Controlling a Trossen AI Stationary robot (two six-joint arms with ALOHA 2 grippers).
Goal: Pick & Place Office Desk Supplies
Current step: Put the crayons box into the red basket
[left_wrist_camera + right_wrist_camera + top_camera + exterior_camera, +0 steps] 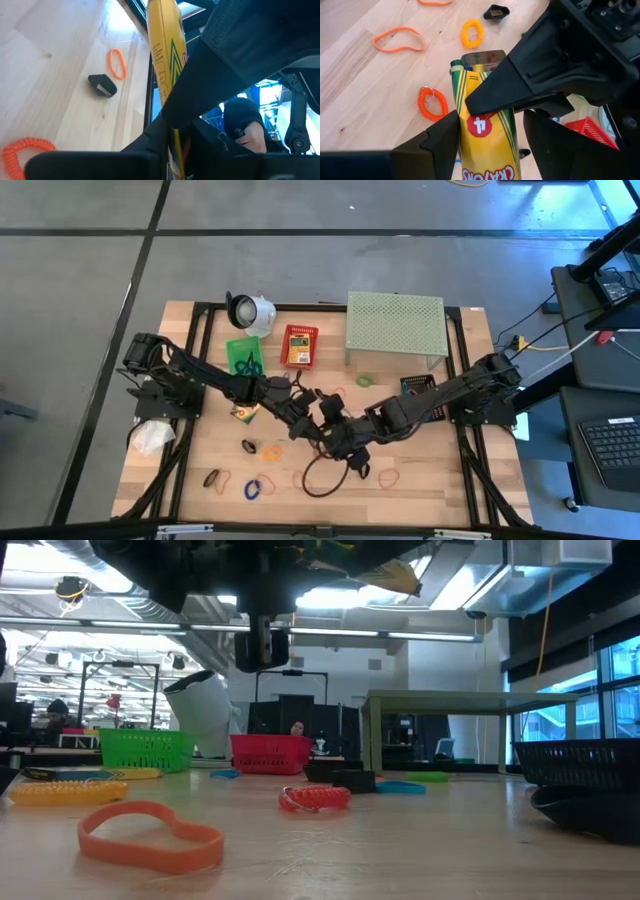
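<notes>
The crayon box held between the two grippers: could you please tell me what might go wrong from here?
1. The left gripper pinches the crayon box, while the right gripper also grips it. If the right lets go before the left has a firm grip, the box could fall.
2. A falling box could knock the orange coil on the table below.
3. The arms crowd together and might collide.

Yellow crayon box [482, 130] with green stripes and a red circle, orange coiled band [431, 104], green basket [146, 749], red basket [271, 752], pale wood table [430, 480]
</notes>
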